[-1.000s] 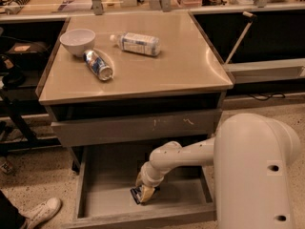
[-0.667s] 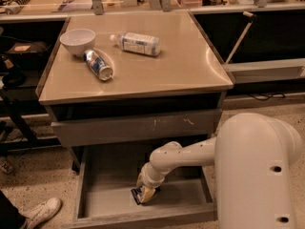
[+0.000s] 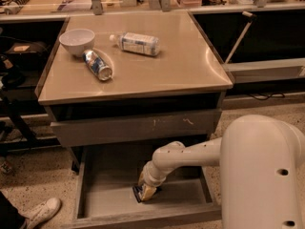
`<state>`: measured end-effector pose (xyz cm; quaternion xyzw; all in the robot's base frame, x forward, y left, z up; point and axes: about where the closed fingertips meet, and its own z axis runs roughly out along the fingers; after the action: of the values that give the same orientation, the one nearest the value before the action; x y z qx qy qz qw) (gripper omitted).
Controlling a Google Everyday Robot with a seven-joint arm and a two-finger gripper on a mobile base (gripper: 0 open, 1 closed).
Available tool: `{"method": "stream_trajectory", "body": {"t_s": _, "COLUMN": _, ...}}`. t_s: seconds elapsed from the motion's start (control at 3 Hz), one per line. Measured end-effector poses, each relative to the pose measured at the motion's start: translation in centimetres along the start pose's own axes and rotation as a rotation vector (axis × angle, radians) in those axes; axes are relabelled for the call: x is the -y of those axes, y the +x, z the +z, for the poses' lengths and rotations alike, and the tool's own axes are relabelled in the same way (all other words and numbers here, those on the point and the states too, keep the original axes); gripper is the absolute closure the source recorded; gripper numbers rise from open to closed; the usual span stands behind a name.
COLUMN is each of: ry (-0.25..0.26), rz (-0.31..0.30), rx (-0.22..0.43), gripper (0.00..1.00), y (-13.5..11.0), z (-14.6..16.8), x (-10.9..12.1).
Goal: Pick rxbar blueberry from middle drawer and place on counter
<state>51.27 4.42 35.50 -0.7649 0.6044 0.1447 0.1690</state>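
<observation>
Inside middle drawer [image 3: 107,197], gripper [image 3: 147,191] partly covers rxbar blueberry [image 3: 137,193].

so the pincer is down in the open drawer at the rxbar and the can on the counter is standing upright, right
Not quite: the camera view shows the can lying on its side on the counter, not upright. The rest holds: the pincer is down in the open middle drawer at the rxbar blueberry.
</observation>
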Motion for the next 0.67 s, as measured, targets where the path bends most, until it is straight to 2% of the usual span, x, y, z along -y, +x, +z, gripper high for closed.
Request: {"method": "stream_trajectory", "body": {"t_s": 0.67, "ry": 0.046, "rz": 0.075, "rx": 0.013, "gripper": 1.0, "y": -0.1, "z": -2.0, "x": 0.5}}
